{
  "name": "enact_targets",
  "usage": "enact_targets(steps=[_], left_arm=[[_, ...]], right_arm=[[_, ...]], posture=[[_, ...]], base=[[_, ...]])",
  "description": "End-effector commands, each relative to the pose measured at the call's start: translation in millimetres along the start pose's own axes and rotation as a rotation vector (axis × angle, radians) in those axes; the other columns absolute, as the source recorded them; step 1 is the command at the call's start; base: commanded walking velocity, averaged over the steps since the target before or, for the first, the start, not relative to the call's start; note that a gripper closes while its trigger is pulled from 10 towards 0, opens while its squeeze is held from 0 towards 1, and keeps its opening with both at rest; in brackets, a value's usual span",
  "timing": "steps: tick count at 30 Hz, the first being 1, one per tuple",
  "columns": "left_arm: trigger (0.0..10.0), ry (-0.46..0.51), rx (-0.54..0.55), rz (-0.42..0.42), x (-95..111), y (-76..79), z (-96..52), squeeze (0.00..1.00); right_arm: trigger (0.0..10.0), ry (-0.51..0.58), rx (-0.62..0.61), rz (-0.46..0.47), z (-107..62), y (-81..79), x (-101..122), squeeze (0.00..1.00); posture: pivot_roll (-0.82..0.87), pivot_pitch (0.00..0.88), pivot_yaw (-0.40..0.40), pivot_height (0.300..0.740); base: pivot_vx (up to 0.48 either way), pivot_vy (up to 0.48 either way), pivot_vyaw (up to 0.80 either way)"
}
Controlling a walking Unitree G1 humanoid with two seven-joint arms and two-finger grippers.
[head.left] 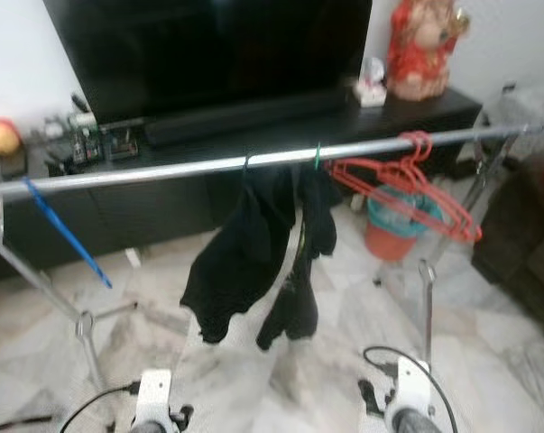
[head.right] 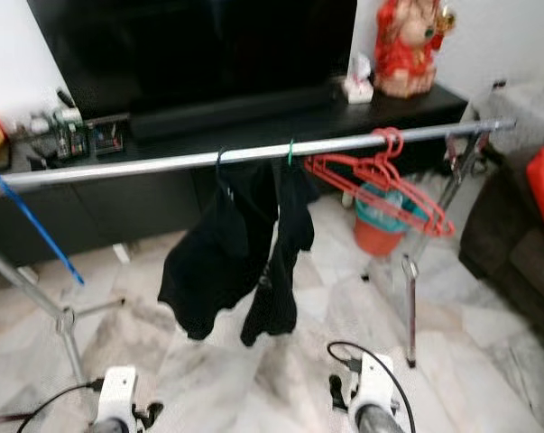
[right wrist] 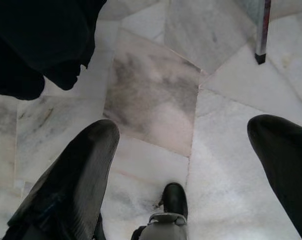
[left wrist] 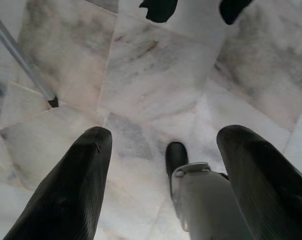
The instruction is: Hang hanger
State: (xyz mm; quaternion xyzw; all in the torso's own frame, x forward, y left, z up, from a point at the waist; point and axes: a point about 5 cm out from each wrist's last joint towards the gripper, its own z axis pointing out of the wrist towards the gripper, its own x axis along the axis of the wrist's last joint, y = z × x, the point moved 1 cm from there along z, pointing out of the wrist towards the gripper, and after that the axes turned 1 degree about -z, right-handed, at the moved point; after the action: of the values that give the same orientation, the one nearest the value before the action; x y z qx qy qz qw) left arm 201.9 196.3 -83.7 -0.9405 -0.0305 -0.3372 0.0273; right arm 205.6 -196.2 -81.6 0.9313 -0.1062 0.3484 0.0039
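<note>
While both grippers' fingers (left wrist: 70,195) gape empty, thin red hangers (head.left: 407,185) dangle from the rail (head.left: 163,171).

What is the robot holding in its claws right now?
Nothing. The left gripper and right gripper both hang open over the marble floor, with nothing between their fingers.

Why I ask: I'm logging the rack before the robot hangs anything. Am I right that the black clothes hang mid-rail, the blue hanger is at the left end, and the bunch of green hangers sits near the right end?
Not quite. The bunch of hangers near the right end of the rail is red, not green, as the left eye view shows. The black clothes do hang mid-rail and the blue hanger is at the left end.
</note>
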Motion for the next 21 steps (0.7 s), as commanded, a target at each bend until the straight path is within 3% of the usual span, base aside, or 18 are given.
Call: enact_targets(steps=[1,10,13,21], left_arm=[[10.0,-0.011,0.008,0.017,-3.1,-5.2,-1.0,0.00],[10.0,-0.024,0.014,-0.020,-5.1,-5.5,-1.1,0.00],[10.0,-0.023,0.018,-0.022,-5.1,-5.7,-1.1,0.00],[10.0,-0.026,0.025,-0.035,-5.6,-5.9,-1.1,0.00]], right_arm=[[10.0,-0.006,0.005,0.003,0.0,-3.1,-1.7,0.00],[10.0,-0.004,0.003,0.012,0.1,-3.1,-1.5,0.00],[10.0,-0.011,0.001,0.011,0.1,-2.9,-2.1,0.00],[10.0,-0.016,0.003,0.004,0.2,-2.9,-2.1,0.00]], posture=[[-0.03,0.000,0.017,0.740],[-0.03,0.000,0.017,0.740],[-0.03,0.000,0.017,0.740],[-0.03,0.000,0.015,0.740]], base=[[0.000,0.000,0.00],[0.000,0.000,0.00],[0.000,0.394,0.00],[0.000,0.462,-0.66]])
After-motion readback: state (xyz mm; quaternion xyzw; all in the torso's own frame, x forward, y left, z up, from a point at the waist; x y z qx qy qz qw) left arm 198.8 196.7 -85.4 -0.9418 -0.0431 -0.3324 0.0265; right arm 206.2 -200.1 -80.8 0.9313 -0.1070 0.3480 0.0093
